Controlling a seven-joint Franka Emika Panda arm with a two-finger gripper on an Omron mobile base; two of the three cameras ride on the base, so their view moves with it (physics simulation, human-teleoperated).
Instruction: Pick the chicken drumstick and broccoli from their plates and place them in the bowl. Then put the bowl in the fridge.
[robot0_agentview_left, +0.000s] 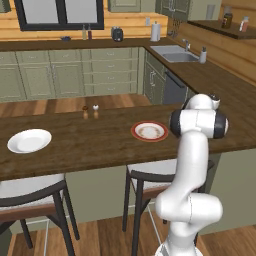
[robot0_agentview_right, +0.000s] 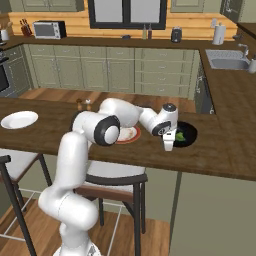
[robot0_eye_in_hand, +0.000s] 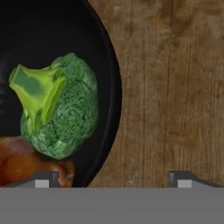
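- Left base view: we see the white plate at the left of the wooden counter and the red-rimmed plate further right, both without food on them. The arm's white upper link stands in front of the counter's right part, hiding what lies behind it. Two small shakers stand near the counter's far edge. The sink sits on the far counter beside a paper towel roll. We can read no writing on anything here.
- Right base view: here we see what the arm hides on the other side, the black bowl on the counter, right of the red-rimmed plate, which is partly covered by the arm. A speck of green, the broccoli, shows inside the bowl. The gripper hangs over the bowl's near left rim; its fingers are too small for us to judge. A microwave stands at the far left, with no legible label.
- Hand view: up close, the broccoli lies in the bowl, stem up-left, touching the chicken drumstick, which is cut off at the lower left. The two fingertips stand wide apart, one over the bowl's inside and one over bare wood, clasping nothing. The bowl's rim runs between them.
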